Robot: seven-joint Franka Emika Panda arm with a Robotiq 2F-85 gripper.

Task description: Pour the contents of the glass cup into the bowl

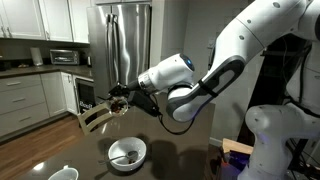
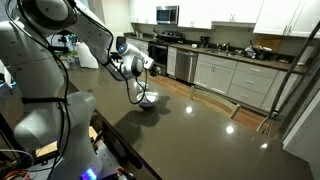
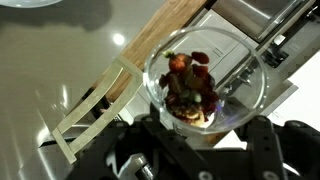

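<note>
My gripper (image 1: 122,97) is shut on the glass cup (image 1: 117,101) and holds it in the air, above and a little to the side of the white bowl (image 1: 128,146) on the dark table. In the wrist view the glass cup (image 3: 240,60) fills the middle, with the reddish-brown contents (image 3: 190,80) inside it and the gripper's (image 3: 195,140) black fingers around its base. The bowl (image 2: 147,101) sits below the gripper (image 2: 147,68) in both exterior views. Something small and dark lies in the bowl.
A smaller white cup (image 1: 63,174) stands at the table's near edge. A wooden chair (image 1: 95,115) stands beside the table and also shows in the wrist view (image 3: 95,105). A steel fridge (image 1: 125,40) and kitchen cabinets (image 2: 240,75) stand behind.
</note>
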